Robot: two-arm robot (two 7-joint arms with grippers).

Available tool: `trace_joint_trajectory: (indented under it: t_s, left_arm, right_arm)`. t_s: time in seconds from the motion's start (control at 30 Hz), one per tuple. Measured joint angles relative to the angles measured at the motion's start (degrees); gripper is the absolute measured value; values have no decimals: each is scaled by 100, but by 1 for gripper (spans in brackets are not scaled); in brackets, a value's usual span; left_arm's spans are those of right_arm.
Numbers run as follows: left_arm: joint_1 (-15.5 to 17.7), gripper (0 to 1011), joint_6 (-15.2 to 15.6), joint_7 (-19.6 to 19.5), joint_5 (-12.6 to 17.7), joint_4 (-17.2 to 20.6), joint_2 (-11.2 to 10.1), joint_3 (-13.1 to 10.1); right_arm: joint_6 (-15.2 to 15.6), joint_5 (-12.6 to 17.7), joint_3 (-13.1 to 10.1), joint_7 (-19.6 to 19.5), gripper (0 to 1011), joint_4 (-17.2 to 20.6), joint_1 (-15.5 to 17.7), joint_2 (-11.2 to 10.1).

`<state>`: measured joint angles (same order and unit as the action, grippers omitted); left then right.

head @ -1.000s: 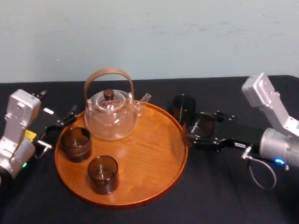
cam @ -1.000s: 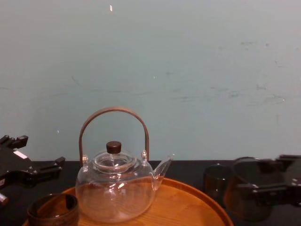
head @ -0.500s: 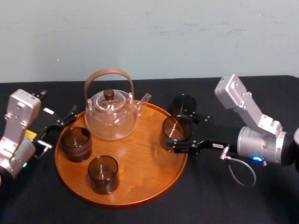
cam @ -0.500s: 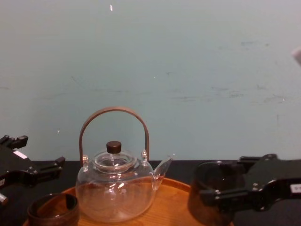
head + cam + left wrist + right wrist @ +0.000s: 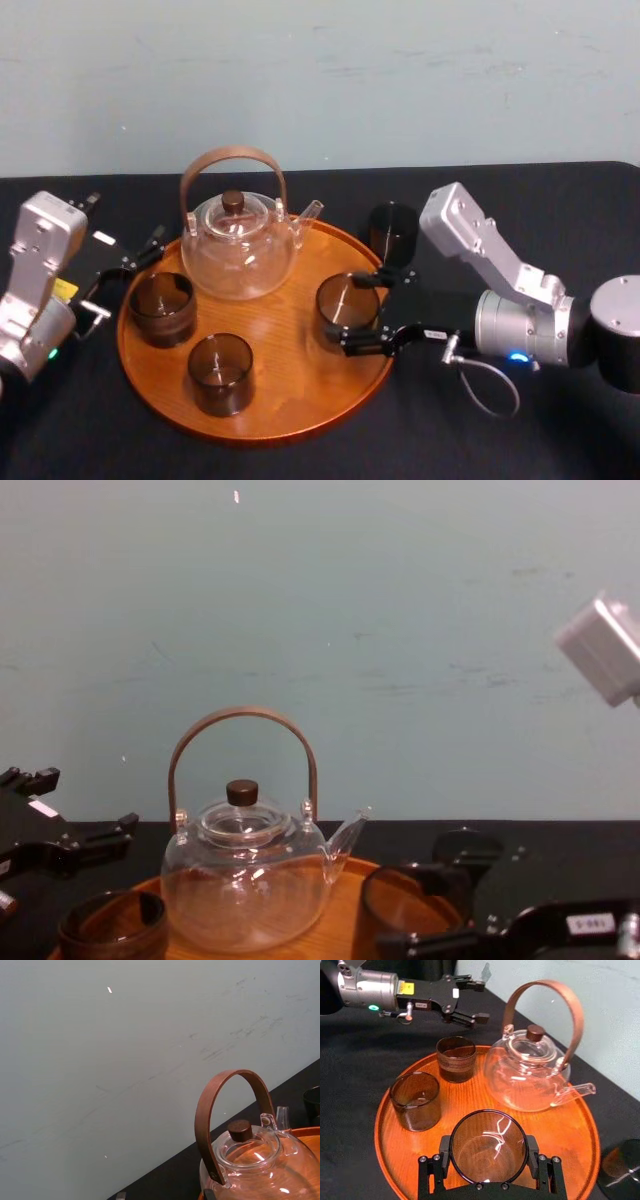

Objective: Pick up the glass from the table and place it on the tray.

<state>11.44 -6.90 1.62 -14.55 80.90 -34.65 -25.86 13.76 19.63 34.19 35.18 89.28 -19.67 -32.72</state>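
My right gripper [image 5: 350,312] is shut on the glass [image 5: 347,300], a smoky clear tumbler, with a finger pressed to each side of it. The wrist view looks down into this glass [image 5: 489,1146] over the right part of the round orange-brown tray [image 5: 290,350]. I cannot tell whether its base touches the wood. In the chest view the glass [image 5: 405,910] hangs low beside the teapot's spout. My left gripper [image 5: 122,228] is parked open at the tray's left edge, nothing between its fingers.
On the tray stand a clear teapot [image 5: 238,245] with a brown hoop handle at the back left, and two dark glasses [image 5: 161,307] [image 5: 220,373] at the left and front. Another dark glass [image 5: 393,232] stands on the black table behind the tray's right rim.
My right gripper has carried the glass leftward, from beside the tray over its right rim to above the tray's wood. The left arm has not moved.
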Motion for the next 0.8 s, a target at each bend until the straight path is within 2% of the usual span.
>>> trace_joint_trajectory:
  t_s: [0.3, 0.8]
  left_arm:
    - [0, 1001, 0, 0, 0, 0, 0, 0]
    - [0, 1001, 0, 0, 0, 0, 0, 0]
  right_arm:
    - [-21, -42, 184, 79, 902, -157, -34, 82]
    - [-45, -32, 342, 173, 903, -434, -112, 228]
